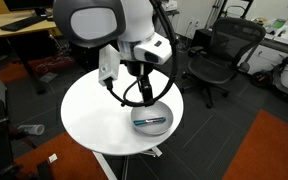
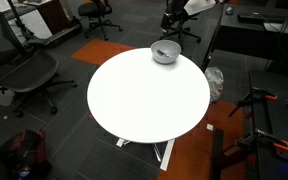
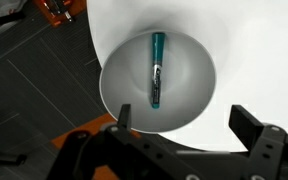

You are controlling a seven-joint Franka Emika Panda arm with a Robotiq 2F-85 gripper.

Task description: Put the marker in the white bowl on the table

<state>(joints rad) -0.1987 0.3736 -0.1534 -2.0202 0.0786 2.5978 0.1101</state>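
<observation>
The marker point(image 3: 157, 70), dark with teal ends, lies inside the white bowl point(image 3: 194, 55) in the wrist view. It also shows in the bowl point(image 1: 150, 125) in an exterior view as a teal stick point(image 1: 151, 119). The bowl point(image 2: 165, 52) stands near the edge of the round white table point(image 2: 144, 100). My gripper point(image 3: 184, 125) is open and empty, hanging above the bowl; in an exterior view it is well above the bowl's rim point(image 1: 144, 93).
Black office chairs point(image 1: 219, 55) stand around the table, and one more point(image 2: 24, 75) is beside it. An orange floor mat point(image 2: 189, 150) lies under the table's side. A wooden desk point(image 1: 19, 25) is at the back.
</observation>
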